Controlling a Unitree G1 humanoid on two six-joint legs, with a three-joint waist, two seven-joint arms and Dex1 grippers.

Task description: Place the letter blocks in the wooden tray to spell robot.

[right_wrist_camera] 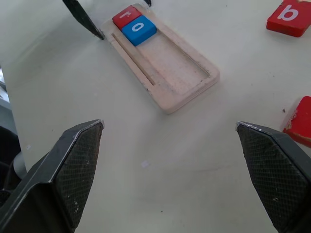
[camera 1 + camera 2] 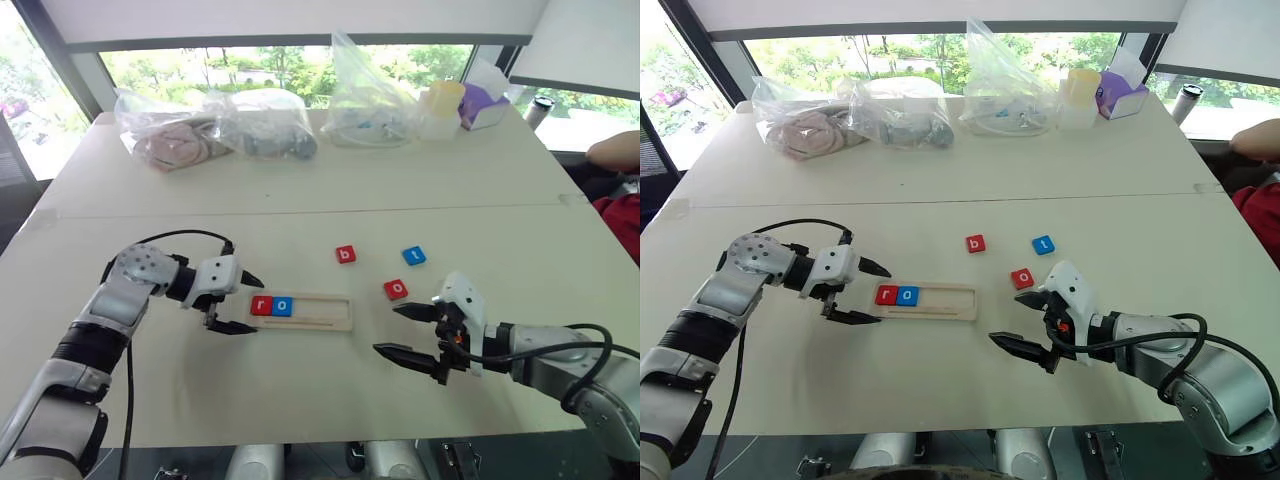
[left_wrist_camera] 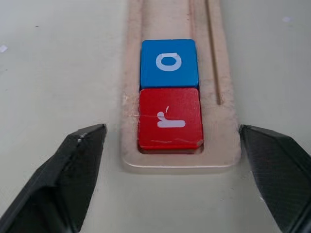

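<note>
Nearest to me, my right gripper (image 2: 408,332) is hanging over bare tabletop (image 2: 300,390) with its fingers spread wide and holding nothing. Just beyond it a red "o" block (image 2: 396,290) is lying loose, with a blue "t" block (image 2: 414,256) and a red "b" block (image 2: 346,254) sitting a little farther back — all three flat on the tabletop and apart from one another.

I am keeping my left gripper (image 2: 247,304) at the left end of the wooden tray (image 2: 320,315), fingers wide apart on either side of that end and gripping nothing. Inside the tray's recess a red "r" block (image 3: 170,118) is sitting at the left end, and a blue "o" block (image 3: 169,63) is touching it on its right — the rest of the recess is showing bare wood.

Along the far edge, clear plastic bags (image 2: 215,128) and a few containers (image 2: 440,108) are sitting by the window.
</note>
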